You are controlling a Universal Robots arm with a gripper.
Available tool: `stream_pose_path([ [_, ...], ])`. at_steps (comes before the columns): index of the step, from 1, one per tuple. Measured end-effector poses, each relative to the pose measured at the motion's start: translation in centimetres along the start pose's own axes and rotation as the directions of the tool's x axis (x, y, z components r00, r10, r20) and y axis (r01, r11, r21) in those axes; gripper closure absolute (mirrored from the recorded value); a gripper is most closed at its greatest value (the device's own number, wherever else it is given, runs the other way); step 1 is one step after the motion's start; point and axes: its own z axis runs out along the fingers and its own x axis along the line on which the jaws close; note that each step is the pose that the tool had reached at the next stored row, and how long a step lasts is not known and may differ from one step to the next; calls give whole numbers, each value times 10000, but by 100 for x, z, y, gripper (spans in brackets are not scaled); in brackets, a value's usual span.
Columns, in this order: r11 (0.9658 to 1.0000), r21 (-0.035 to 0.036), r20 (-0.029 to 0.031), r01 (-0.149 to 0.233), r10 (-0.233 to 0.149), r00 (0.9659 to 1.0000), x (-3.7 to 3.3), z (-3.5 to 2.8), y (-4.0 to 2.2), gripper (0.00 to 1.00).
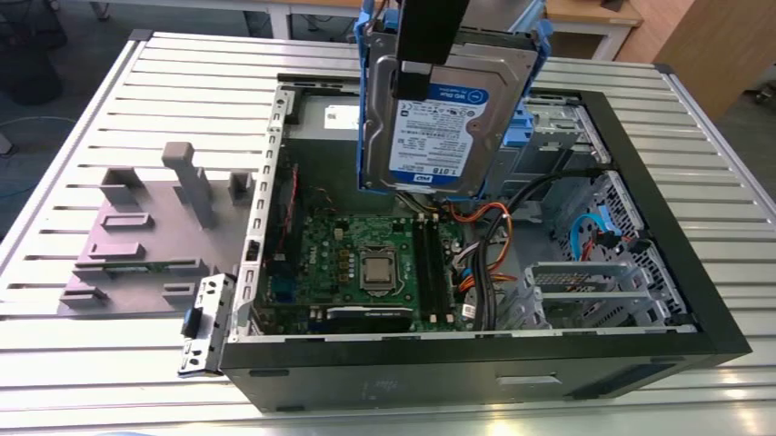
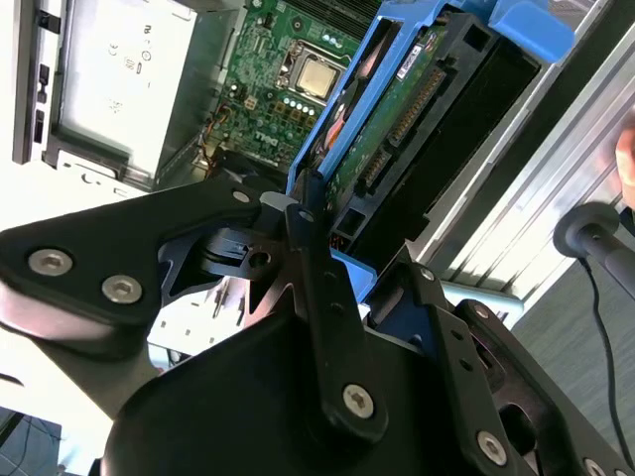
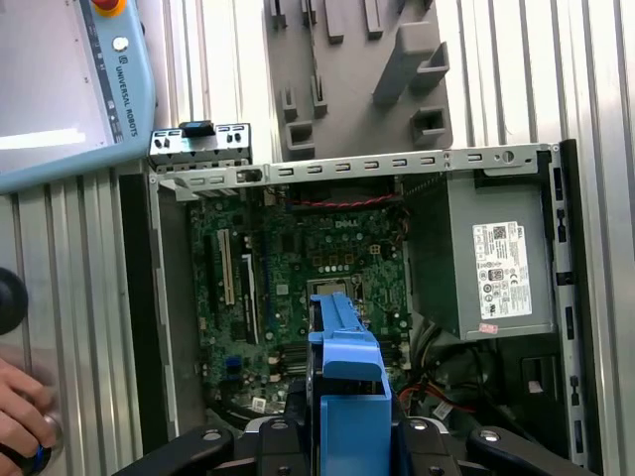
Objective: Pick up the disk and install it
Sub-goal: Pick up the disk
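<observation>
My jaws grip the disk point(image 1: 455, 118), and I hold it standing up over the open computer case point(image 1: 485, 361).

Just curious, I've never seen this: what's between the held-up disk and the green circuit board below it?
Only open air: in the exterior view the disk hangs clear above the circuit board, cables lying beside that gap.

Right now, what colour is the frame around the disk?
Bright blue. The frame around the disk shows best in the exterior view.

Blue-framed silver disk point(image 1: 446, 104) upright, held above open case.
</observation>
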Motion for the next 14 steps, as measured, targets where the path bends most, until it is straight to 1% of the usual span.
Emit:
stream_pose_path([
  [2, 10000, 0, -6, 1, -1, 10000, 69, 0, -7, 64],
  [6, 10000, 0, -7, 0, 0, 10000, 76, 0, -8, 64],
  [8, 10000, 0, -9, 0, 0, 10000, 94, 0, -10, 64],
  [14, 10000, 1, -9, 1, -1, 10000, 106, 1, -11, 64],
])
